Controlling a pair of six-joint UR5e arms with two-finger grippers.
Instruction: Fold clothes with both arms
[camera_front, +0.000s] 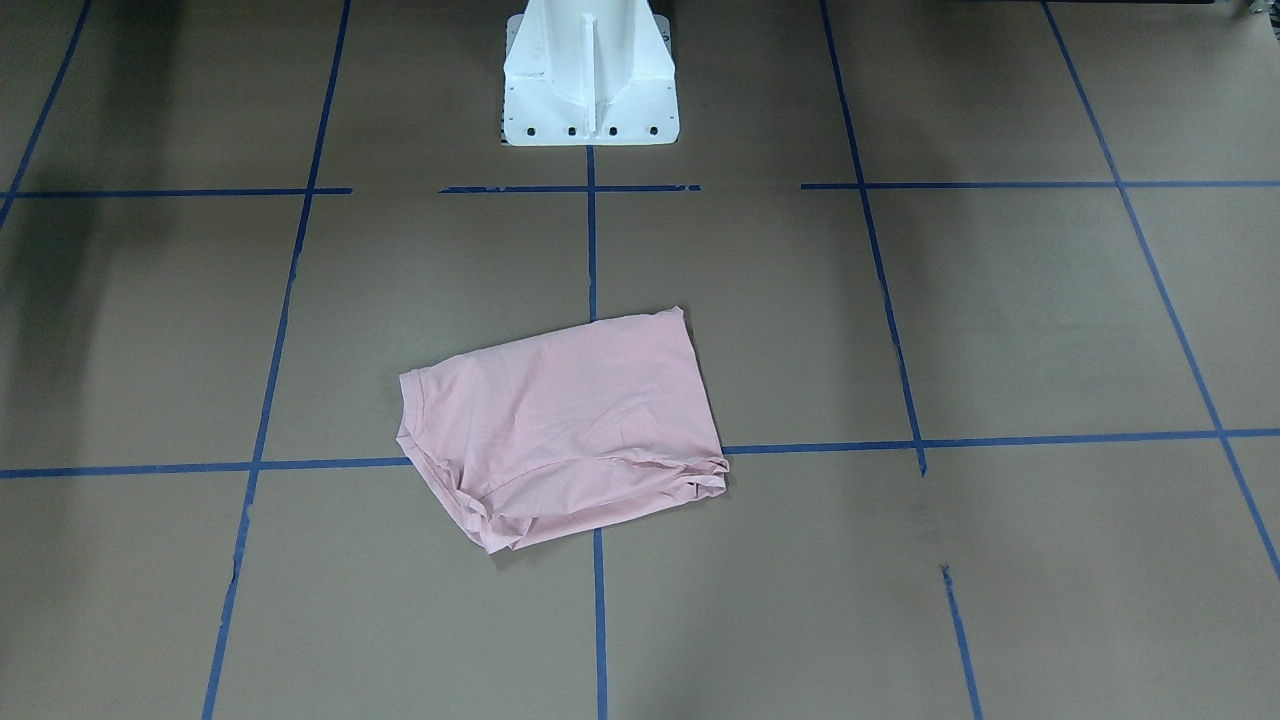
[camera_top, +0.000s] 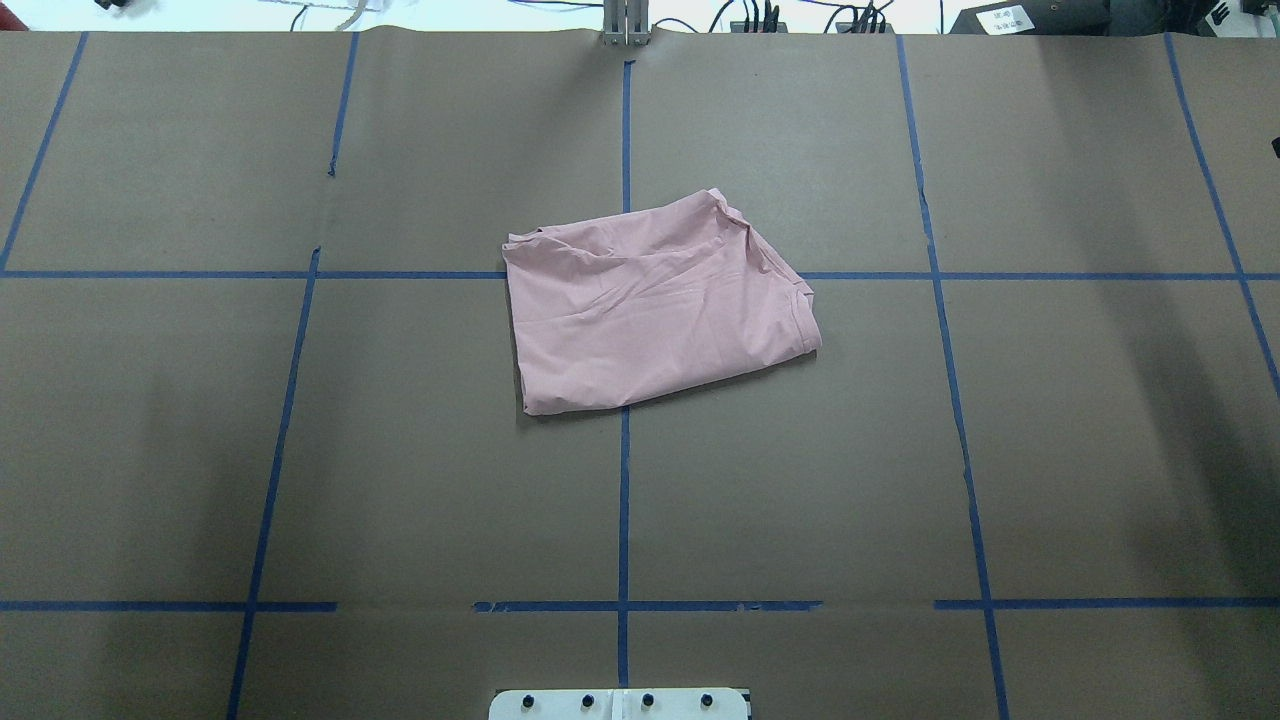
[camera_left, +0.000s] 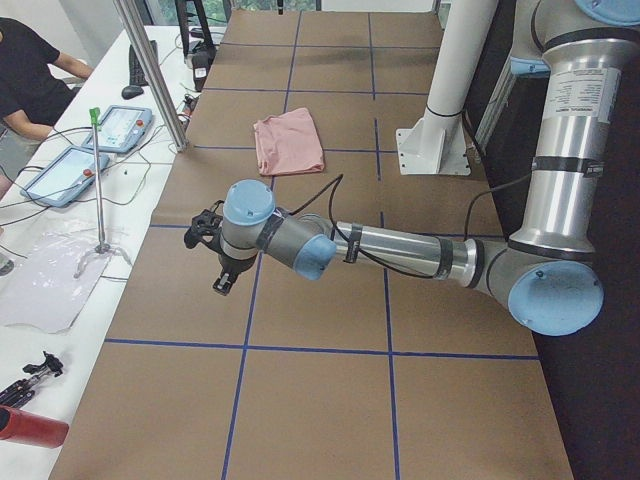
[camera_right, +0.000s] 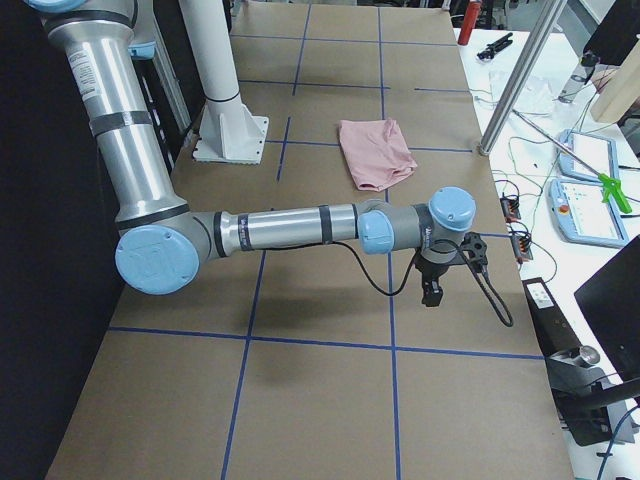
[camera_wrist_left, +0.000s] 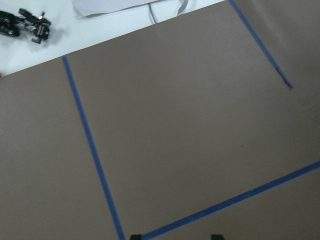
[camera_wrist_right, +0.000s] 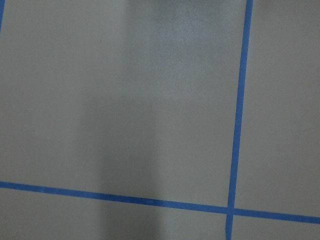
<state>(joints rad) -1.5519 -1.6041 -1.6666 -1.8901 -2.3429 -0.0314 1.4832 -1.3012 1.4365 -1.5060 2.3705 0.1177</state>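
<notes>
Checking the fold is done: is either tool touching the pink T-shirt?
Apart. The overhead view shows the T-shirt lying alone, bare table all around it; the side views show the left tool and right tool far off.

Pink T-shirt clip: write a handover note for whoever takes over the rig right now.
Left gripper: over bare table, fingers apart, nothing between them.
Right gripper: clear of the shirt; open.
Pink T-shirt: compact folded packet mid-table, untouched.
Done: folding looks finished.
Left: perhaps tidy the rumpled edge farthest from the robot.
</notes>
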